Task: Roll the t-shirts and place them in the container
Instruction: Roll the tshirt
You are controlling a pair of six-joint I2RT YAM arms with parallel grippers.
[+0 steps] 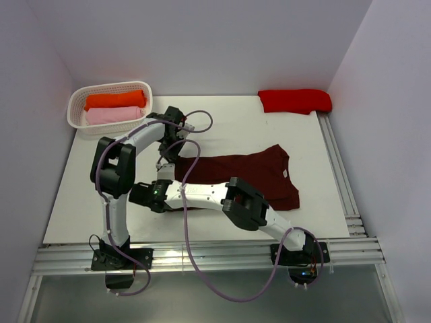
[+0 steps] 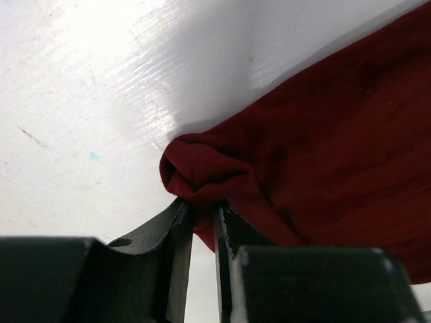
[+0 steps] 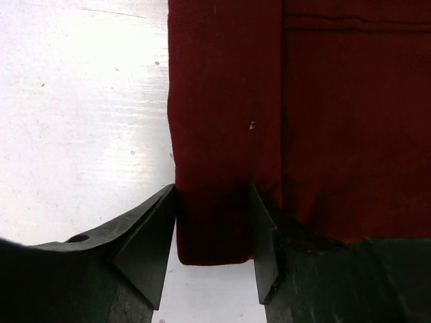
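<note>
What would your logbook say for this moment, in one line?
left gripper: shut on maroon shirt corner | right gripper: open astride its folded edge | basket: orange roll, pink roll | red shirt: far right

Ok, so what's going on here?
Two robot arms are working on a maroon t-shirt lying flat on the table. The left gripper pinches a bunched corner; the right gripper sits open astride a folded edge. A rolled orange shirt and pink shirt sit in the basket; a red shirt lies far right.

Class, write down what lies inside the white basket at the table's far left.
An orange cloth roll and a pink cloth roll lie side by side in the basket. Whatever is beneath them is covered.
</note>
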